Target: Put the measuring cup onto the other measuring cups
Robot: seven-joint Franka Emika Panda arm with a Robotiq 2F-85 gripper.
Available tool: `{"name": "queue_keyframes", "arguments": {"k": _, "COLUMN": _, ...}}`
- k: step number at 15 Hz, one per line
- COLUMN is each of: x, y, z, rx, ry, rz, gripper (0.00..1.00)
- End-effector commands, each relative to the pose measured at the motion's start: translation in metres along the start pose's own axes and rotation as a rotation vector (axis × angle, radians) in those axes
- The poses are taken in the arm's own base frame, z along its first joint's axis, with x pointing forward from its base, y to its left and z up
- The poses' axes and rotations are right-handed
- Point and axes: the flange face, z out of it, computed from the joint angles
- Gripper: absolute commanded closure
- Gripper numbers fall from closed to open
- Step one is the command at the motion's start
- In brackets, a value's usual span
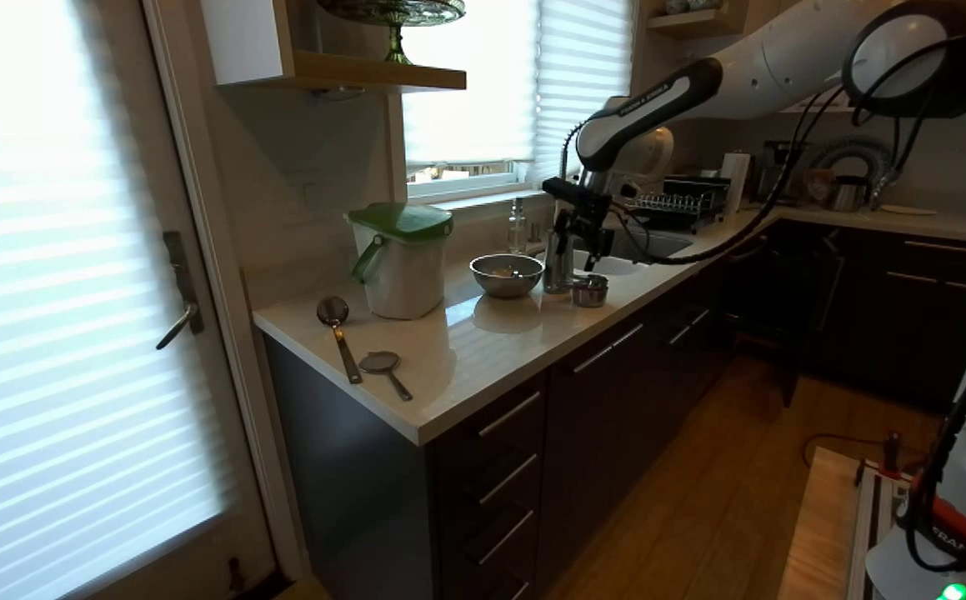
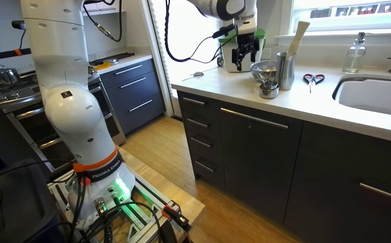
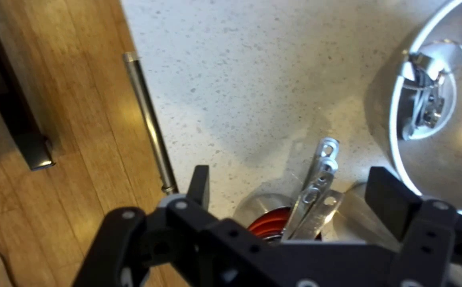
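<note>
1. The gripper [image 3: 290, 179] is held raised over the surface [image 1: 483, 354]. In the wrist view its fingers [image 3: 200, 185] are seen spread wide from each other, so it is in a released state.

2. The other measuring cups [image 2: 268, 94] are gathered in one nested cluster. This cluster is placed on the surface close to the front edge, lower than the gripper and apart from it.

3. The measuring cup [image 2: 270, 84] is found, as it seems, on top of this cluster, since an upper rim is shown there in an exterior view; the cups are small and overlapped, so it cannot be told surely which one is which.

4. In the wrist view, the handles [image 3: 318, 179] of the cups are seen crowded together and directed to almost the same side, while the cups are partly covered by the gripper.

5. A metal tumbler [image 2: 285, 75] is placed upright just beside the cluster, and in it a wooden utensil [image 2: 298, 38] is held, leaned to one side.

6. The metal bowl [image 1: 506, 287] is located near the tumbler. A green-lidded white bin [image 1: 405, 279] is seen in both exterior views.

7. A ladle [image 1: 333, 312] and a sieve [image 1: 380, 362] are laid well apart from the cups, toward the end of the surface.

8. Scissors [image 2: 312, 82] are laid between the tumbler and the sink [image 2: 384, 91].
</note>
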Motion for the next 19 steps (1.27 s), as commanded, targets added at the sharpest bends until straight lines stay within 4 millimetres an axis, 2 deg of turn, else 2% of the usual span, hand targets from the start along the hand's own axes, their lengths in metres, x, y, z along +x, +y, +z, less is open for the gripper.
{"name": "queue_keyframes", "arguments": {"k": 1, "x": -0.010, "y": 0.040, "z": -0.016, "rx": -0.112, "ry": 0.022, "rz": -0.169, "gripper": 0.00}}
{"name": "queue_keyframes", "arguments": {"k": 7, "x": -0.011, "y": 0.067, "z": -0.024, "rx": -0.229, "ry": 0.111, "rz": -0.404, "gripper": 0.00}}
{"name": "queue_keyframes", "arguments": {"k": 15, "x": -0.001, "y": 0.091, "z": -0.020, "rx": -0.273, "ry": 0.199, "rz": -0.541, "gripper": 0.00}}
{"name": "queue_keyframes", "arguments": {"k": 16, "x": -0.003, "y": 0.077, "z": -0.020, "rx": -0.267, "ry": 0.189, "rz": -0.499, "gripper": 0.00}}
{"name": "queue_keyframes", "arguments": {"k": 19, "x": -0.003, "y": 0.077, "z": -0.021, "rx": -0.266, "ry": 0.189, "rz": -0.502, "gripper": 0.00}}
